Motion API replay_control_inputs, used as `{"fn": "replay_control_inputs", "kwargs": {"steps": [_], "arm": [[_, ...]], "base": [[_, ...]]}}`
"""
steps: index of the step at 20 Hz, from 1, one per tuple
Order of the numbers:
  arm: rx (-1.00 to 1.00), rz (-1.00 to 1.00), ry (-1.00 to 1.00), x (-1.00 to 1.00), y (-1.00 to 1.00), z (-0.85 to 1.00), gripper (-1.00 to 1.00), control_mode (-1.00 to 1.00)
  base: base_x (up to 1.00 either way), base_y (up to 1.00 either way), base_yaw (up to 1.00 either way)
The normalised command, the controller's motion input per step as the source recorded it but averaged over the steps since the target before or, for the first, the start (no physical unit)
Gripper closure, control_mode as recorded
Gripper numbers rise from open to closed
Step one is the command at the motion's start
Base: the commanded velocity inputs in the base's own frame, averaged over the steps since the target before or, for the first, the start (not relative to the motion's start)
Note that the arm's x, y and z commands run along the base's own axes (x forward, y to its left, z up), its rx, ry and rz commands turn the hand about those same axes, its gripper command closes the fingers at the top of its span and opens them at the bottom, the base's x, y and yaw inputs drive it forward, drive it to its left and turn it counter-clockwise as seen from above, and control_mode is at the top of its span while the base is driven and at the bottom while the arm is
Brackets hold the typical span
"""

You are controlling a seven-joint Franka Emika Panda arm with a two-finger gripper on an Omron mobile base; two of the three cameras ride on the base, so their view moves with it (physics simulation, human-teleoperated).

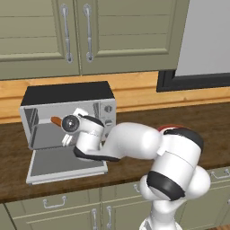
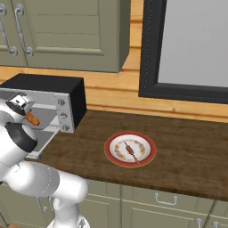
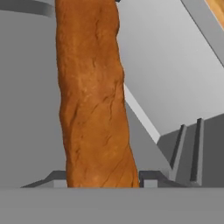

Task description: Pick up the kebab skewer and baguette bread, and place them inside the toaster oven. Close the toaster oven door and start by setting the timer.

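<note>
One loaf, the baguette bread, sits pinched in the pincer, long axis pointing into the open toaster oven, kebab skewer waiting on the plate.

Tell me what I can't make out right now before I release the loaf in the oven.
- Long orange-brown baguette bread: in the hand view its far end runs off the top edge, so what it rests on is unclear.
- Gripper: fingertips barely show beside the loaf; the contact itself is hidden.
- Boxy silver toaster oven: the arm blocks much of the cavity in the left base view.
- Thin dark kebab skewer on the red-rimmed plate: too small for detail.
</note>
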Motion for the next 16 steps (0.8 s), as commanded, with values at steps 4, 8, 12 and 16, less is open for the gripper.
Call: {"fn": "replay_control_inputs", "kwargs": {"steps": [4, 8, 12, 16], "arm": [[0.0, 0.03, -0.07, 0.08, 0.03, -0.01, 1.0, -1.0], [0.0, 0.05, -0.06, 0.15, 0.03, 0.0, 1.0, -1.0], [0.0, 0.05, -0.01, 0.01, 0.03, -0.02, -1.0, -1.0], [0.0, 0.05, 0.0, 0.0, 0.0, -0.06, -1.0, -1.0]], "base": [[0.0, 0.0, 0.0], [0.0, 0.0, 0.0], [0.0, 0.0, 0.0], [0.0, 0.0, 0.0]]}}
